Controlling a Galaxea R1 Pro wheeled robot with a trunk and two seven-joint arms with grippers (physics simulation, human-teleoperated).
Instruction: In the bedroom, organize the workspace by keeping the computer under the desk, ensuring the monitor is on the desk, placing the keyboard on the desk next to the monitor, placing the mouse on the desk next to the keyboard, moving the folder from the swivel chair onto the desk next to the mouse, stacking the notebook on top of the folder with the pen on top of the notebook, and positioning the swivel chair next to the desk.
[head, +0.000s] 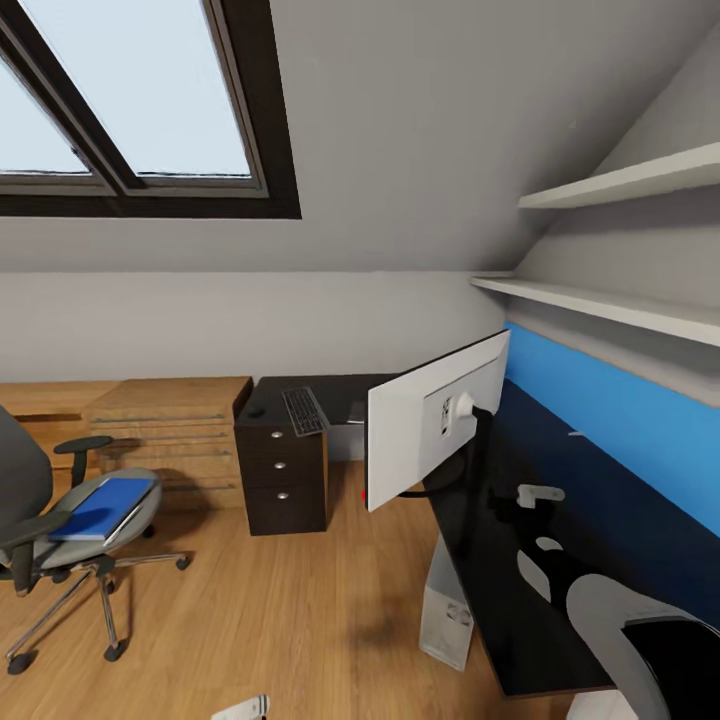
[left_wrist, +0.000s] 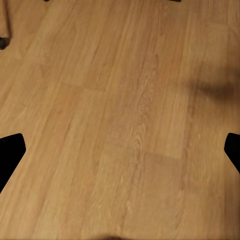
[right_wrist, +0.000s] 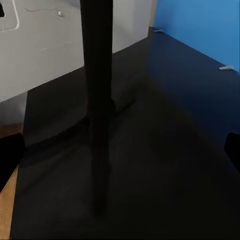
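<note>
— Where's the wide silver-backed monitor (head: 437, 420)?
— On the glossy black tabletop (head: 520, 610), its thin stand (right_wrist: 97, 100) straight ahead of the right tool — both tools spread, empty.

No legible text, labels or numbers anywhere.

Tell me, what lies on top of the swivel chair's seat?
A blue folder lies flat on the swivel chair seat. Whatever might lie under the folder is covered.
</note>
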